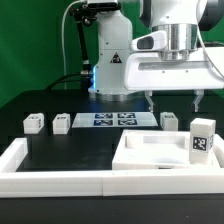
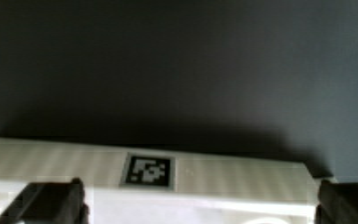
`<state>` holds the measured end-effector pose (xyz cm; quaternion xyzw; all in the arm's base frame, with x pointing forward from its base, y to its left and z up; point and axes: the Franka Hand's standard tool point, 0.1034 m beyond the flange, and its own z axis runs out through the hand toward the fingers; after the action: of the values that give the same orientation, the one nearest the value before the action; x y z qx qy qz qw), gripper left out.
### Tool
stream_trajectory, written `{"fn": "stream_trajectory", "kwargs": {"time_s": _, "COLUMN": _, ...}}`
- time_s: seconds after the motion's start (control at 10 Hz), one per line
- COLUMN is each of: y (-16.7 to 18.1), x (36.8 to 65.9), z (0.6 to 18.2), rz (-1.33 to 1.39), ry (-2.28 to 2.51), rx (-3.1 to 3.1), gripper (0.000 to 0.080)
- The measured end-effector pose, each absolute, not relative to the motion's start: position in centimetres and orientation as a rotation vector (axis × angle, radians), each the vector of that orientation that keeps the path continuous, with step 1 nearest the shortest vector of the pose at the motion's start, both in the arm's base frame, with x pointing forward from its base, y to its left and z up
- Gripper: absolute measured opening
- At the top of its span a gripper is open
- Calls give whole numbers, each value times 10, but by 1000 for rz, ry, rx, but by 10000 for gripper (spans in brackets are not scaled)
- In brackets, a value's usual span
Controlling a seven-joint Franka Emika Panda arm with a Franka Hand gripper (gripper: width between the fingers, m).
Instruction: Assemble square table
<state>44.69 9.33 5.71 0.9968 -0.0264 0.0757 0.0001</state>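
Here, square table slab just beneath end effector, fingers spread

The square slab and leg blocks look like matt white plastic, the slab faintly ribbed; the black table top is smooth and dull.

mat between rail and slab free; upright leg block at slab corner
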Motion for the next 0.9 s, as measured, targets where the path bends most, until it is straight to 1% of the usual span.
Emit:
{"fn": "stream_trajectory", "kwargs": {"time_s": 0.2, "y": 93, "x": 437, "z": 54, "rz": 224, "ry": -75, "rx": 3128, "gripper": 649}}
{"fn": "stream_trajectory", "kwargs": {"time_s": 0.9, "y": 92, "x": 438, "z": 53, "rz": 223, "ry": -41, "rx": 3127, "gripper": 649}}
